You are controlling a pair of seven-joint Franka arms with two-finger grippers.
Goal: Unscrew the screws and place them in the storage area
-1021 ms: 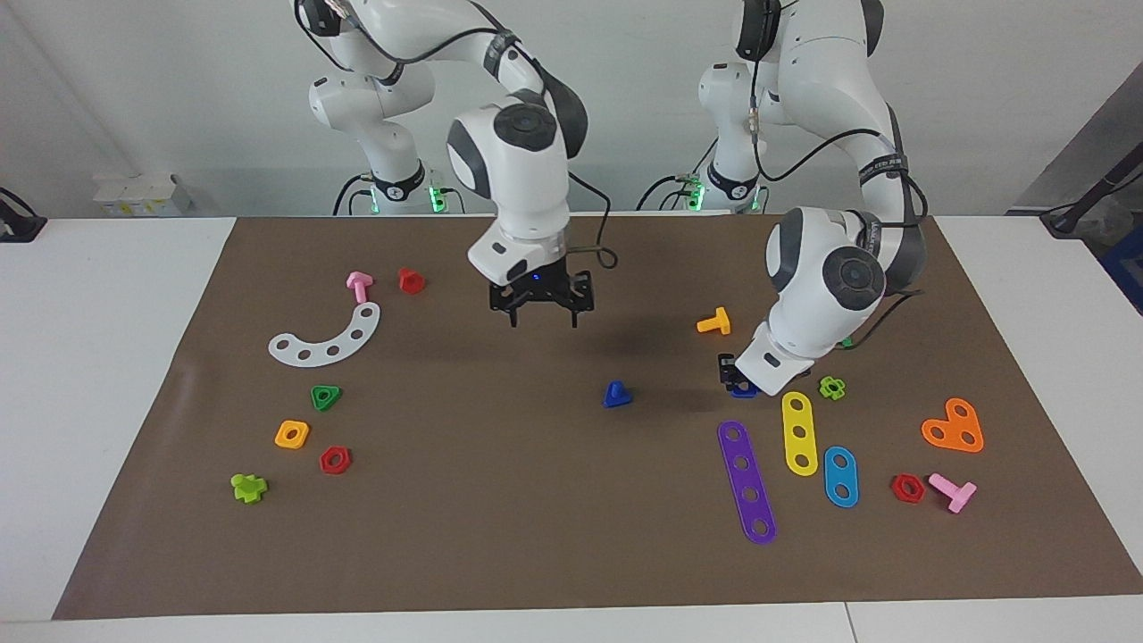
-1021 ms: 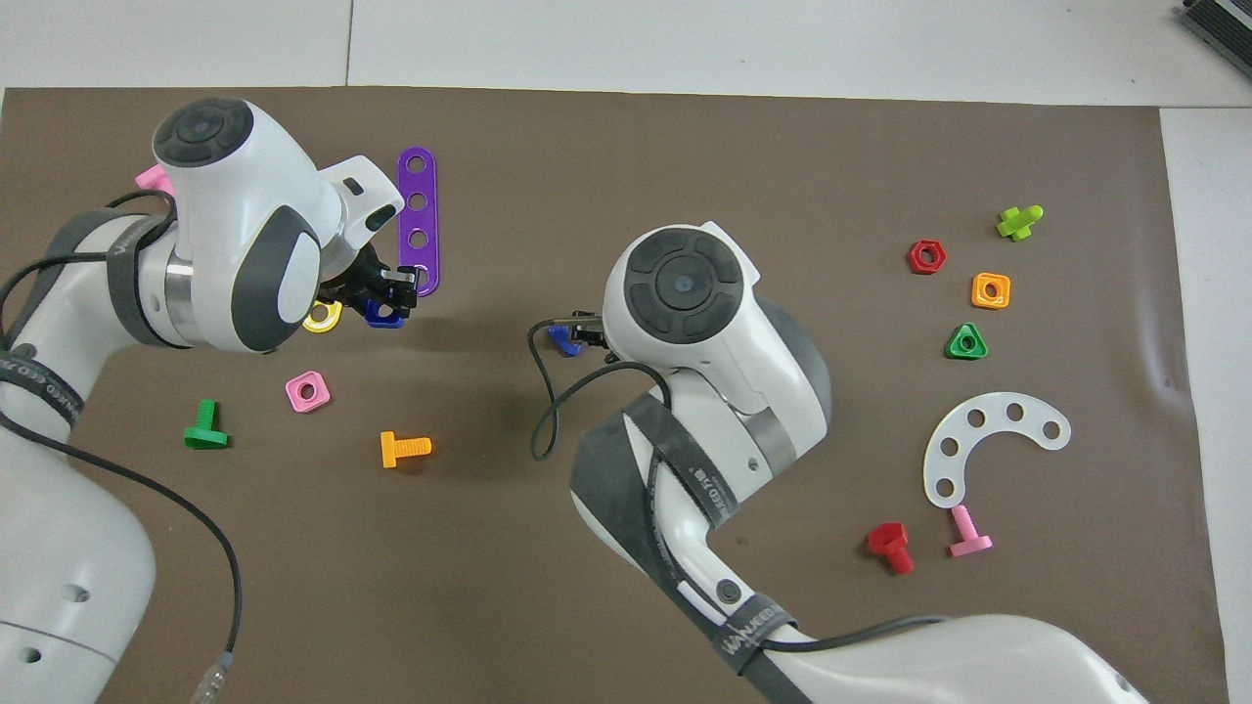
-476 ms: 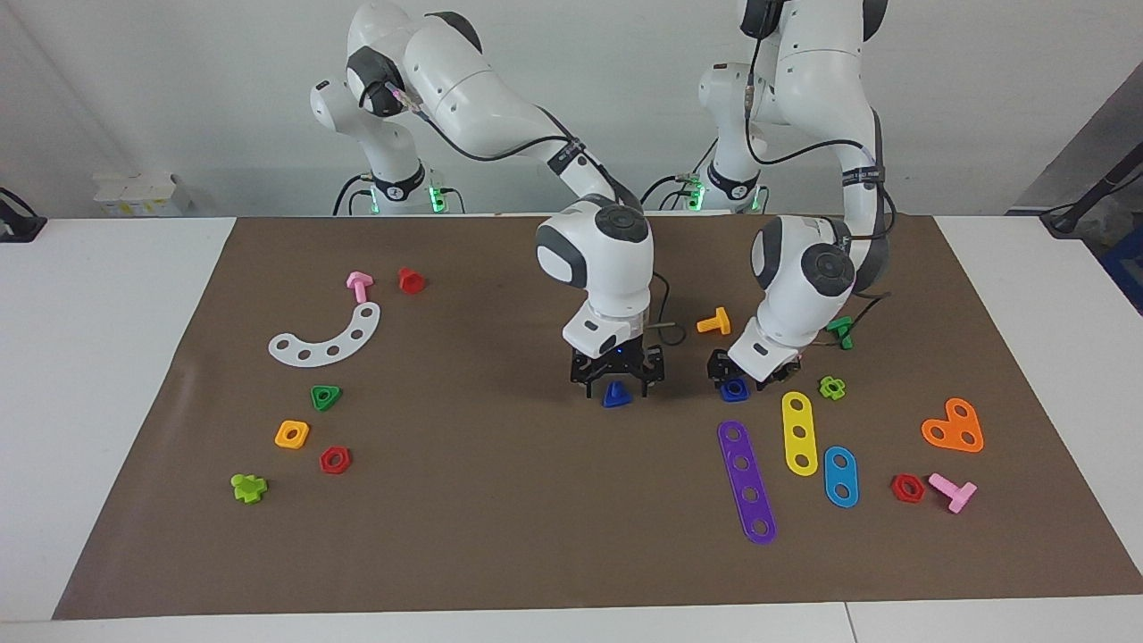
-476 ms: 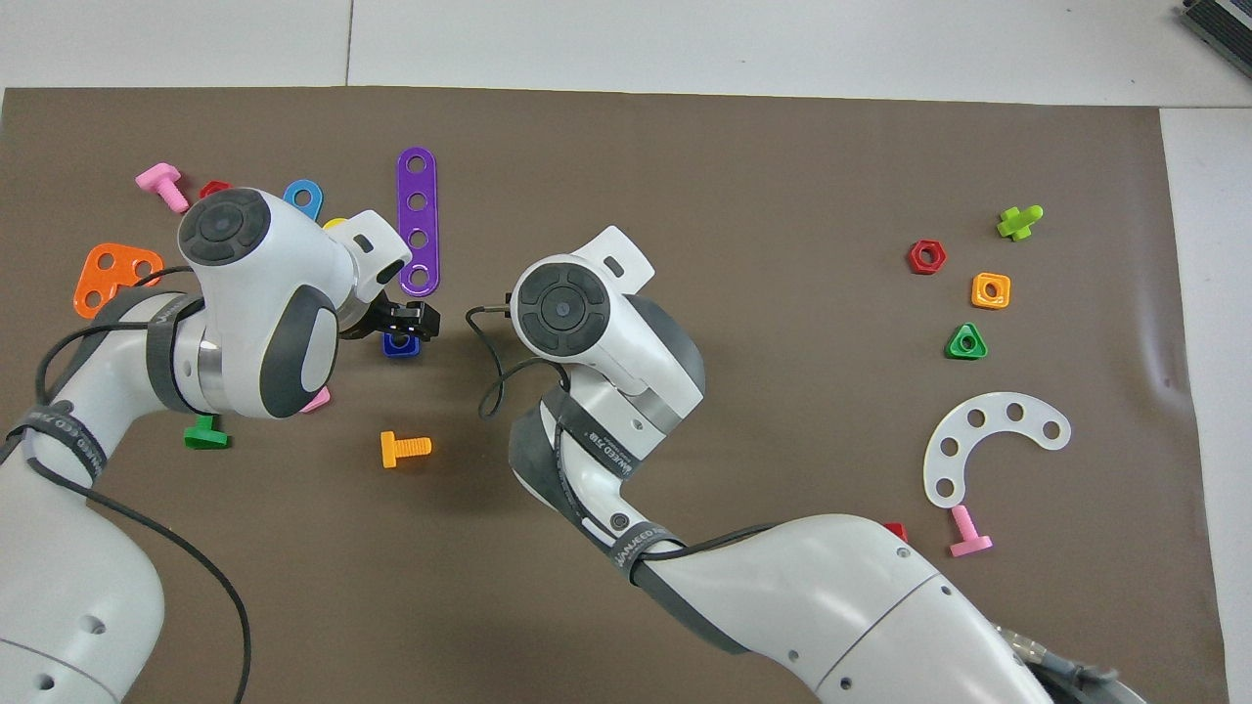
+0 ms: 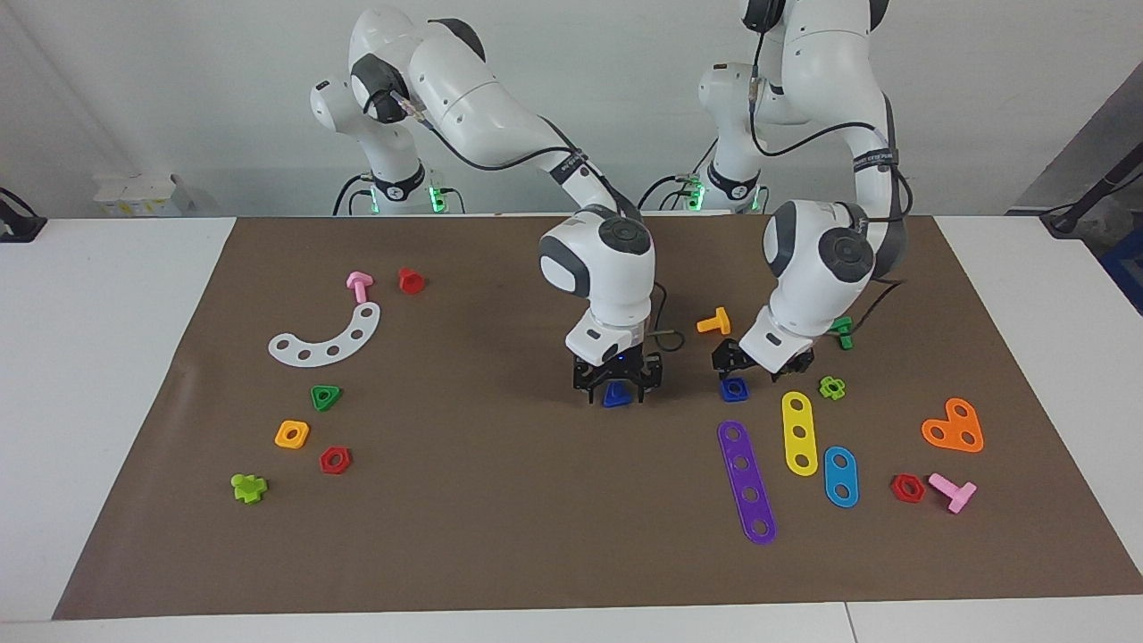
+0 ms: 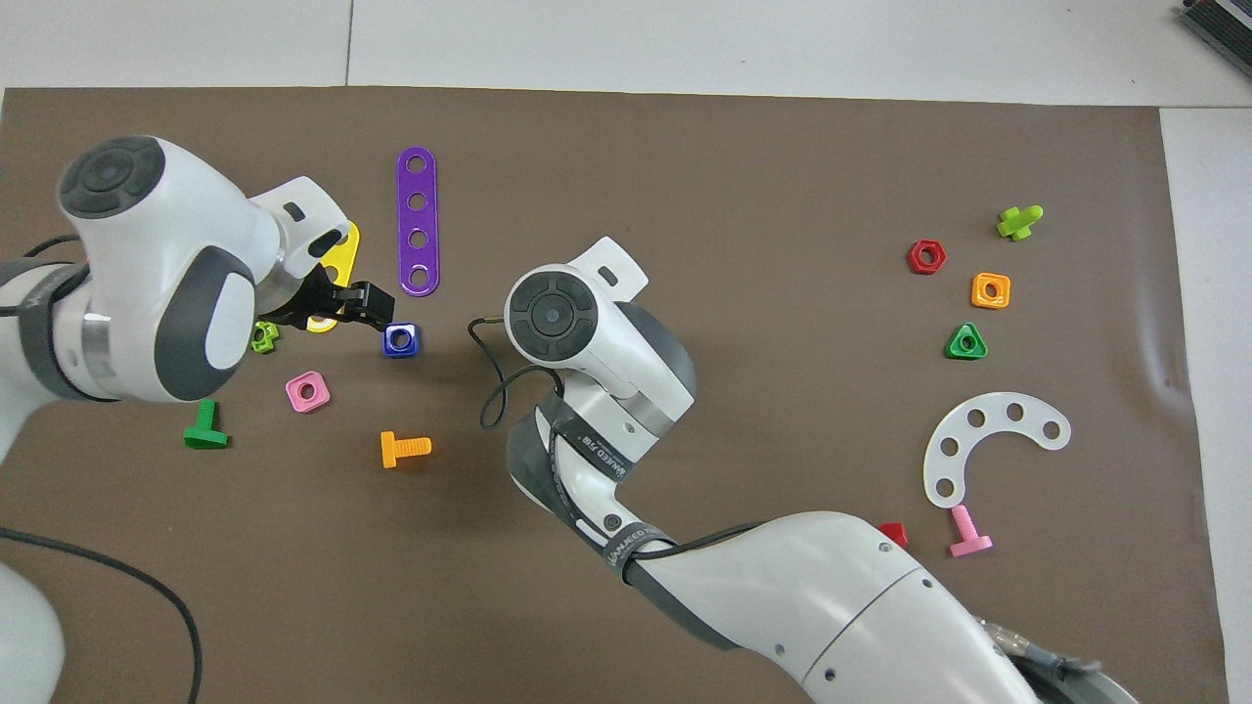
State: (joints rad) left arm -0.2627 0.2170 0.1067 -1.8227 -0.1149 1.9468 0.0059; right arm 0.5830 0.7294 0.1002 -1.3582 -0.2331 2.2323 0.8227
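Observation:
The screw, a small dark blue bolt [image 5: 614, 394] with a triangular head, stands on the brown paper mat [image 5: 500, 518] near its middle. My right gripper [image 5: 616, 386] is down at it, open, with one finger on each side of the bolt. In the overhead view the right hand hides the bolt. My left gripper [image 5: 759, 364] hangs open just over a dark blue square nut [image 5: 734, 388] that lies loose on the mat. From overhead, the left gripper [image 6: 357, 296] is beside the nut [image 6: 401, 339], apart from it. No storage area is marked on the mat.
Purple [image 5: 746, 482], yellow [image 5: 800, 433] and blue [image 5: 840, 476] strips lie farther from the robots than the left gripper. An orange bolt [image 5: 713, 321] lies between the two hands. A white curved plate [image 5: 326, 337] and several nuts lie toward the right arm's end.
My right gripper came down over the blue bolt and its fingers drew in around it. My left gripper let go of the blue square nut and lifted off it.

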